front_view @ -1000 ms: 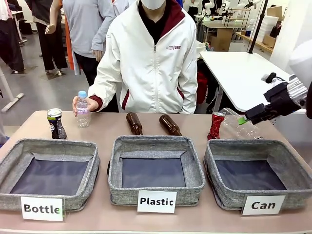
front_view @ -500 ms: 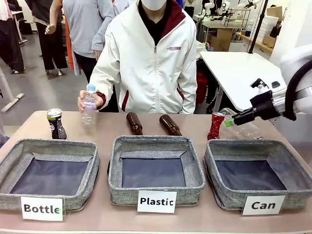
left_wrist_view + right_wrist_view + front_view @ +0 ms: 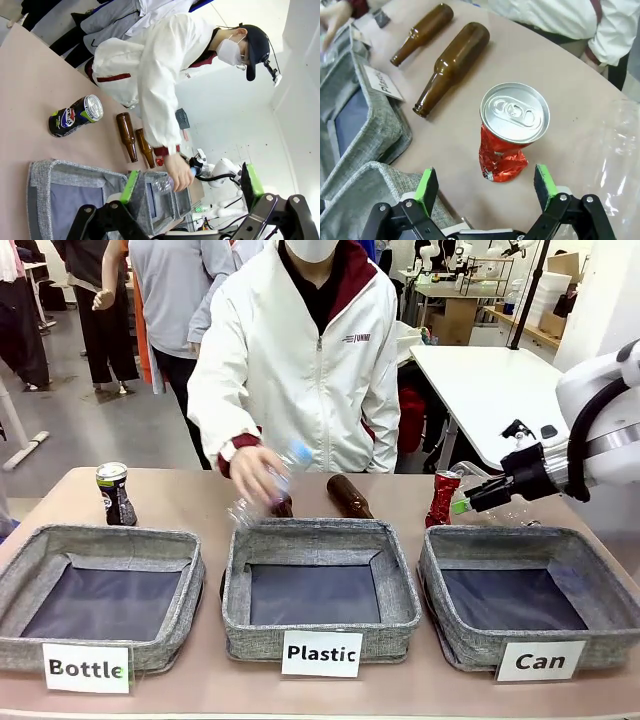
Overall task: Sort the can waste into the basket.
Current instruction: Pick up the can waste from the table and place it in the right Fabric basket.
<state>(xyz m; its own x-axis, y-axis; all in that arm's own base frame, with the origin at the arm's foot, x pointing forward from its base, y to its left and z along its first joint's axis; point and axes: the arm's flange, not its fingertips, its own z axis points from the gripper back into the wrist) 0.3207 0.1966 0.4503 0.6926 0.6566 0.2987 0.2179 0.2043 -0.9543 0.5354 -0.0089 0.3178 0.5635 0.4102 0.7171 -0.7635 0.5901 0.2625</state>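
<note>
The right hand (image 3: 460, 507) hangs low over the counter (image 3: 200, 502) with its two fingers spread wide and nothing between the green pads (image 3: 426, 184). In the right wrist view the red can (image 3: 512, 131) stands at 12 o'clock from the hand (image 3: 485, 186), in line with the gap and just beyond the fingertips. It is upright, its silver top facing the camera and its lower wall crumpled, and neither pad appears to touch it.

From the front, the hand comes at the red can (image 3: 443, 498) from its 3 o'clock side, the tip just beside the can's wall. The basket (image 3: 470, 645) marked "Can" lies at 5 o'clock from that can, near it.

A crushed clear bottle (image 3: 615, 145) lies at 2 o'clock from the hand. Two brown bottles (image 3: 452, 67) lie on their sides at 11 o'clock, well apart from it.

The black can (image 3: 115, 494) stands upright at the counter's 9 o'clock end, behind the "Bottle" basket (image 3: 100, 640) and well apart from both hands.

The left hand (image 3: 191, 184) is also spread open and holds nothing. In its wrist view the black can (image 3: 75, 116) sits at 10 o'clock.

The person's arm (image 3: 252, 468) holds a clear plastic bottle (image 3: 290, 455) over the far rim of the "Plastic" basket (image 3: 320, 530).
</note>
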